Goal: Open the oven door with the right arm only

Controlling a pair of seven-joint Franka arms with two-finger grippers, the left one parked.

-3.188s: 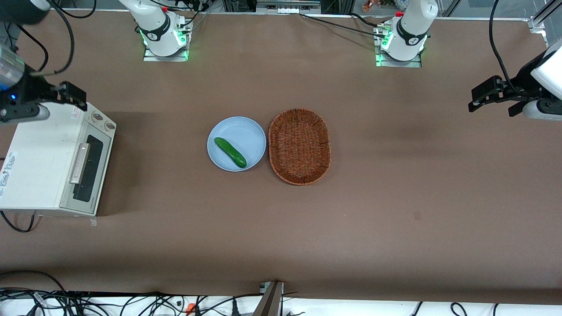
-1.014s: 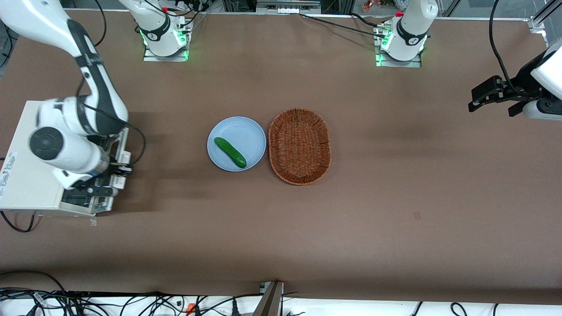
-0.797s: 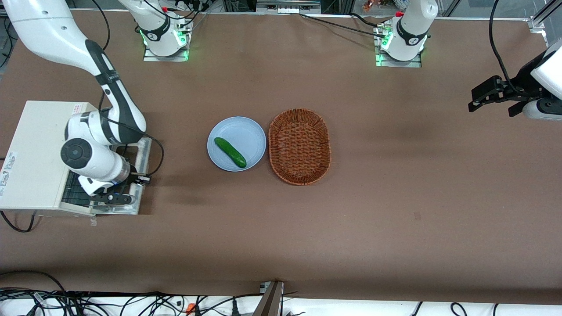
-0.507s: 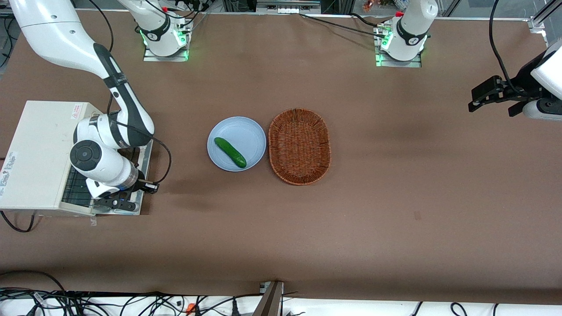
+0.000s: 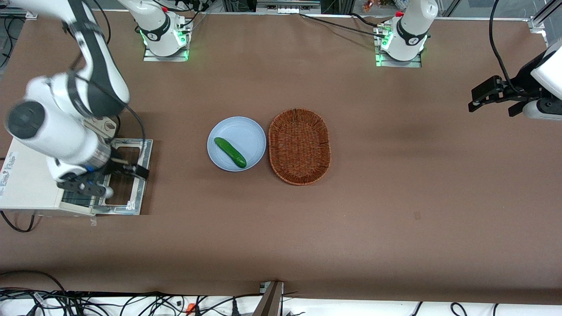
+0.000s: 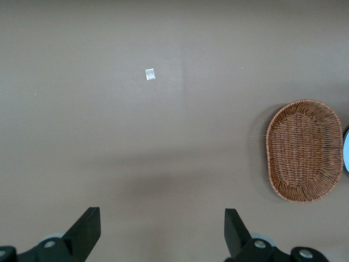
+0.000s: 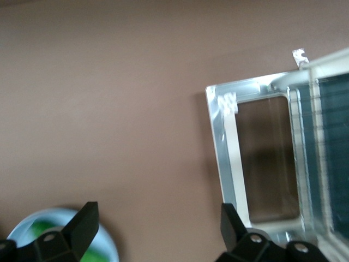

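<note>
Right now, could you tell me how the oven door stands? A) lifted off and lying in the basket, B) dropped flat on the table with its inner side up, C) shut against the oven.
B: the oven door lies flat in front of the oven, its metal-framed inner side up, with the gripper open above it.

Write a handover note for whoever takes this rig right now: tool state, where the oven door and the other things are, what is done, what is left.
Tool: open, holding nothing, hanging above the oven door.
Oven door: folded fully down, lying flat on the table in front of the toaster oven, metal-framed inner side up; its window shows clearly in the right wrist view.
Right arm: above the oven, at the working arm's end of the table.
Mid-table: cucumber on the blue plate, wicker basket beside it.
Done: the door is open.
Left: probably only moving the arm clear.
</note>
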